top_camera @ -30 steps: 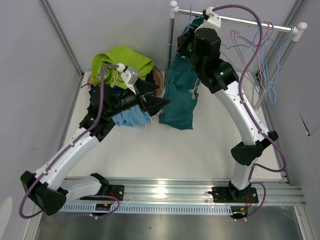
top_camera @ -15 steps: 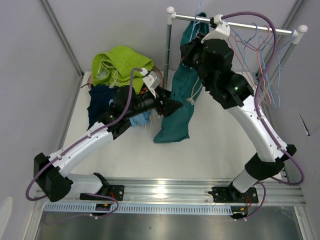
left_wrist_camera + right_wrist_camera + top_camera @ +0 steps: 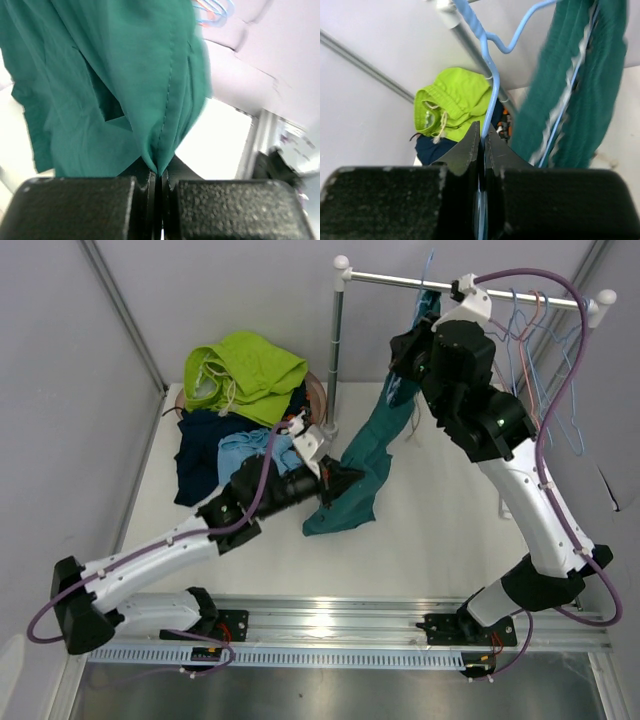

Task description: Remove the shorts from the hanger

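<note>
The teal shorts (image 3: pixel 365 465) hang from a light blue hanger (image 3: pixel 490 60) under the rail and stretch down and left above the table. My left gripper (image 3: pixel 340 483) is shut on a fold above their lower edge; the left wrist view shows teal cloth (image 3: pixel 125 75) pinched between the closed jaws of the left gripper (image 3: pixel 160 175). High by the rail, my right gripper (image 3: pixel 403 352) is shut on the hanger's wire, which runs between the closed fingers of the right gripper (image 3: pixel 481 132). The teal waistband (image 3: pixel 580 90) hangs just right of them.
A heap of loose shorts lies at the back left: lime green (image 3: pixel 245 365), navy (image 3: pixel 200 445) and light blue (image 3: pixel 245 452). The metal rail (image 3: pixel 390 279) stands on a post (image 3: pixel 335 360). Several bare wire hangers (image 3: pixel 545 370) dangle at its right end. Grey walls close both sides.
My left gripper reached right to the teal shorts and shut on them. The right arm carried the hanger to the right along the rail, stretching the shorts out.
</note>
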Robot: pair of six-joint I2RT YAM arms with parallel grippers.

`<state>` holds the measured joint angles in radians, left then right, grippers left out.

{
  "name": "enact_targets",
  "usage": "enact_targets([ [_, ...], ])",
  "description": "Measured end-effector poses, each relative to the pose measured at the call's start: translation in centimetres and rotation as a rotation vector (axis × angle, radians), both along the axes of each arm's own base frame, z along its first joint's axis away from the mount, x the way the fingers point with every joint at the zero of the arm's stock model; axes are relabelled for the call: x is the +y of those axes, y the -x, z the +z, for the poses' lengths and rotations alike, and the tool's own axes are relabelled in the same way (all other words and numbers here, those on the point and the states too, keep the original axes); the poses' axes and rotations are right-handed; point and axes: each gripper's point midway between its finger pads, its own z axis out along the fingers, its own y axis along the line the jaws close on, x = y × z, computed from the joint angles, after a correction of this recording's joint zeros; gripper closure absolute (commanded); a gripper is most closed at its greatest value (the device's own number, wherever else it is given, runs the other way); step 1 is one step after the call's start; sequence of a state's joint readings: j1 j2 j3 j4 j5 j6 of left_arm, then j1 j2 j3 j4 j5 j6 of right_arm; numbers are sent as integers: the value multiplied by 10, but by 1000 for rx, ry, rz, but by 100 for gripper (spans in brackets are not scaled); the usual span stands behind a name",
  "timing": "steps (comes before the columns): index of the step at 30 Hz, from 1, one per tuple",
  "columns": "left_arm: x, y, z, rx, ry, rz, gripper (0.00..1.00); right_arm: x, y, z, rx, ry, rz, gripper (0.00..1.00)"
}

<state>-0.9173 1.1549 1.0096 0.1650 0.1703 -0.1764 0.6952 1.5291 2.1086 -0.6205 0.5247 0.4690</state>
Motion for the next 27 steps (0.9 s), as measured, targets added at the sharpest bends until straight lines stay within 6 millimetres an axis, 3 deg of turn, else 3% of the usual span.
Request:
enact_targets([
  [3,10,35,-11,5,30,-13,100,-23,-4,5,15,0,-29,100],
  [6,22,65,-31,38,30,-30,100,-48,-4,26,-20,-26,-75,100],
  [8,25,66,-38,52,17,-4,100,-55,1,30,-22,-29,-76,100],
  [13,18,41,-44,61,-27,100,100,-55,11,38,-37,-60,-51,100],
  [16,5,15,-42,71,-66,165,100,-52,17,37,-22,-88,-25,100],
  [19,-14,-45,-21,100,-92,261,100,-38,33,31,11,-128,33,100],
  [24,-6,-156,20,117,-77,436,100,-10,84,4,96,-185,182,100],
  [27,1,-182,30,118,-94,479,100,-16,100,-2,114,-214,193,100],
])
